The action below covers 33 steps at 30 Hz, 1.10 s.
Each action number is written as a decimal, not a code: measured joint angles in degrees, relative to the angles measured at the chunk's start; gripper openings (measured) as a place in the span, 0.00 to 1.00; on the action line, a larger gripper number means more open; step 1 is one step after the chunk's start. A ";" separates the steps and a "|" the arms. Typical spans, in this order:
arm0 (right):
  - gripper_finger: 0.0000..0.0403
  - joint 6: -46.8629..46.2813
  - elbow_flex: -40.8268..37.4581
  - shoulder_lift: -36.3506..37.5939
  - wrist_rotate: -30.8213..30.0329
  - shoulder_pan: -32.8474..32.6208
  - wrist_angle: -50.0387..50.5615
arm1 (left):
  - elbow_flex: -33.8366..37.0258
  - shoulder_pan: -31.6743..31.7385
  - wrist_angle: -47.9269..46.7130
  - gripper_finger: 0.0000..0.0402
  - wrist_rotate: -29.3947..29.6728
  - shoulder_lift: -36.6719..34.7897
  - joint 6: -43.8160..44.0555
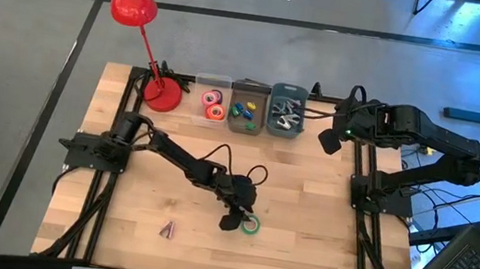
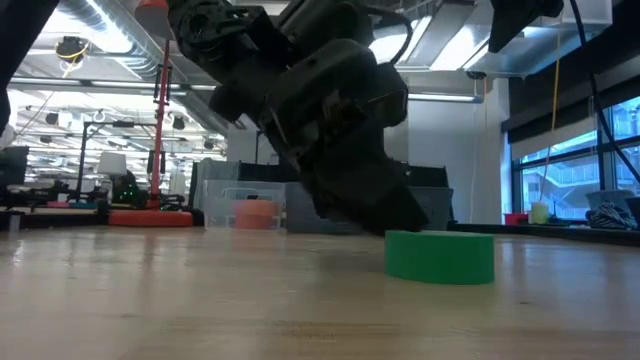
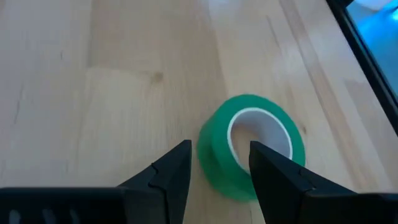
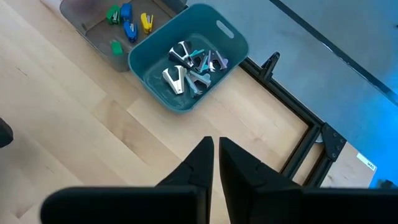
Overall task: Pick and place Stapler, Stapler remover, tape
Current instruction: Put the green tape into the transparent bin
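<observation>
left gripper (image 3: 217, 165) | fingers apart, one over green tape (image 3: 252, 146) wall | risk: roll slides away at 3 o'clock, thin grip

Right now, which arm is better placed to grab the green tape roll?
Left. The left gripper is open with its fingers straddling the wall of the green tape roll; the right gripper is shut, far off near the teal bin.
</observation>
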<state>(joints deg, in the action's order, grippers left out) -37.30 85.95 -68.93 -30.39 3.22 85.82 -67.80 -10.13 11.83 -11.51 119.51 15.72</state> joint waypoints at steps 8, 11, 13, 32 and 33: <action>0.07 -0.02 -0.02 -0.02 -0.02 0.00 0.29 | -0.32 0.00 2.00 0.37 -0.89 3.15 0.31; 0.07 -0.11 -0.02 -0.02 0.00 -0.02 1.07 | -0.36 -0.10 1.73 0.28 -0.69 3.31 -0.32; 0.07 -0.40 -0.02 -0.02 0.00 -0.02 1.93 | -0.30 -0.13 1.16 0.14 -0.67 2.58 -1.67; 0.07 -1.31 -0.02 -0.02 -0.05 -0.02 4.22 | -1.21 17.40 -35.67 0.07 12.83 -29.71 -21.78; 0.07 -1.29 -0.02 -0.02 -0.14 -0.02 4.22 | -1.68 19.85 -37.92 0.07 13.69 -30.84 -23.39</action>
<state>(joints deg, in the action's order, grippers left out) -38.59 85.93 -68.95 -30.53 3.20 90.04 -69.48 9.71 -26.10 2.19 88.67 -7.68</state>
